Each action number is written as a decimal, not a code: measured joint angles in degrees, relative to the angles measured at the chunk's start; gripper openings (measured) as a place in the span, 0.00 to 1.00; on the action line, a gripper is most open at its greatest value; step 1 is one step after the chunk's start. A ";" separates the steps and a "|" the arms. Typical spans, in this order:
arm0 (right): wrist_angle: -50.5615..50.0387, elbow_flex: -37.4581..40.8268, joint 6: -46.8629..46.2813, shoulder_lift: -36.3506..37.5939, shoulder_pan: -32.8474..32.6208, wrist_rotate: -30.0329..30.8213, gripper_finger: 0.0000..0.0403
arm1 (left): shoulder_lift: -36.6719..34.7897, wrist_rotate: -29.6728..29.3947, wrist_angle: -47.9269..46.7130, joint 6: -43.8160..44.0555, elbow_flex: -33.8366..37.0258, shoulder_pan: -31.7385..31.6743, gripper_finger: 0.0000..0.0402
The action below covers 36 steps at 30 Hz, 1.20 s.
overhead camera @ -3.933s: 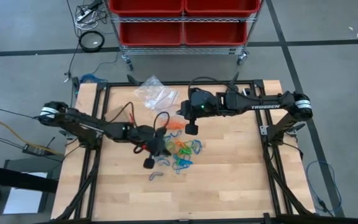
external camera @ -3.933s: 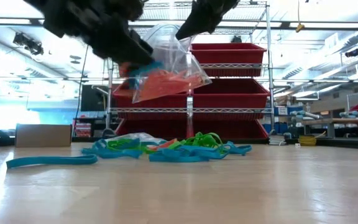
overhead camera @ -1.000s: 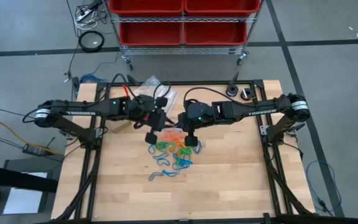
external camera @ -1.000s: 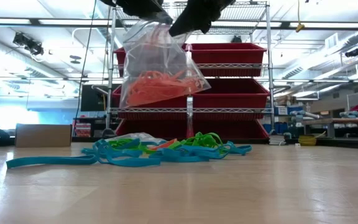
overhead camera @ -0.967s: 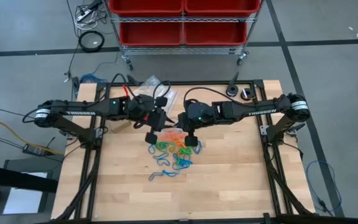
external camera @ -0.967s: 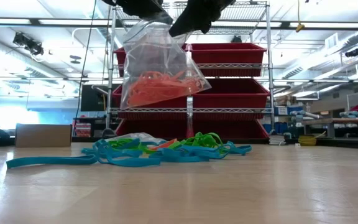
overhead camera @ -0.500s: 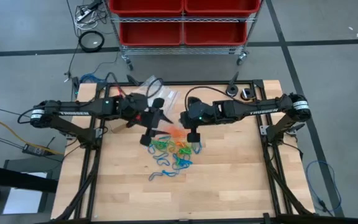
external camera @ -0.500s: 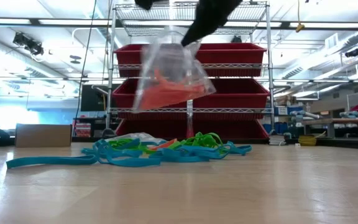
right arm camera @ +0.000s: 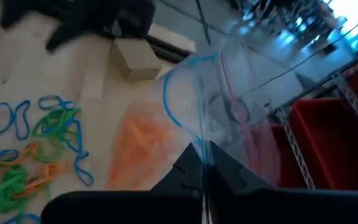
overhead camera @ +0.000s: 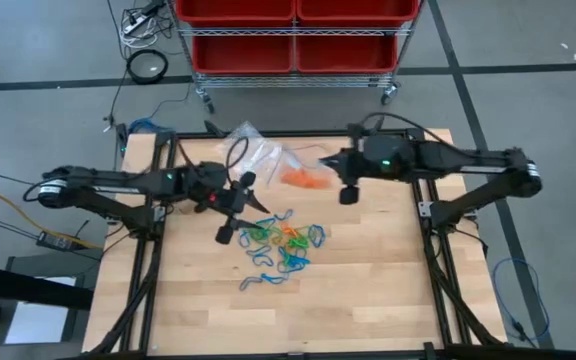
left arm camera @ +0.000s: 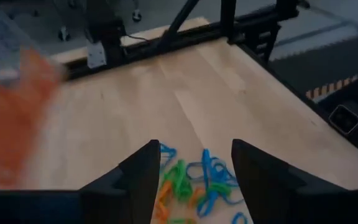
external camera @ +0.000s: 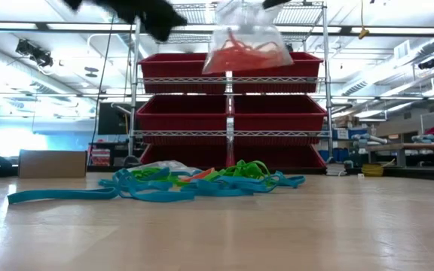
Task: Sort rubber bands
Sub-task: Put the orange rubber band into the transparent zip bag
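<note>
Wooden bench top lies bare over its near part and along its right edge, so you have open room there. Your loose rubber bands, blue, green and a few orange, sit in one tangle near the middle of the bench, with two blue loops lying end to end toward the near edge. More clear bags rest at the far edge, left of centre, and a red-bin rack stands on the floor beyond that edge.

Your right gripper is raised over the far part of the bench, right of centre, its jaws clenched on the top edge of a clear bag loaded with orange bands; the bag hangs free in the air, well above the pile, and in the right wrist view the fingers pinch the plastic flat between them.

Your left gripper hovers just left of the tangle, over the middle-left of the bench. Its jaws are released and spread wide, with nothing between the fingers, and the pile shows beneath them.
</note>
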<state>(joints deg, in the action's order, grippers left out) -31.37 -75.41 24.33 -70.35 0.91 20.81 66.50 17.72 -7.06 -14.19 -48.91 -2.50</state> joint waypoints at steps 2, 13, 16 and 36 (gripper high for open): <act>1.91 4.71 0.44 3.92 0.00 0.02 0.00 | 1.08 0.17 10.20 2.23 6.04 0.00 0.52; 25.47 32.77 -1.31 17.83 0.07 0.05 0.00 | 23.75 -0.72 37.76 13.58 14.49 -0.79 0.52; 27.78 35.03 -3.02 18.79 0.07 0.05 0.00 | 28.86 -4.81 36.81 14.33 12.04 -0.81 0.51; 29.41 36.65 -4.69 18.91 -2.40 0.03 0.00 | 35.55 -6.59 30.50 17.55 9.84 -3.23 0.32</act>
<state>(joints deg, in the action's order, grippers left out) -1.96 -38.76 19.64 -51.44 -1.50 20.84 102.04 11.12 23.45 3.36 -39.08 -5.74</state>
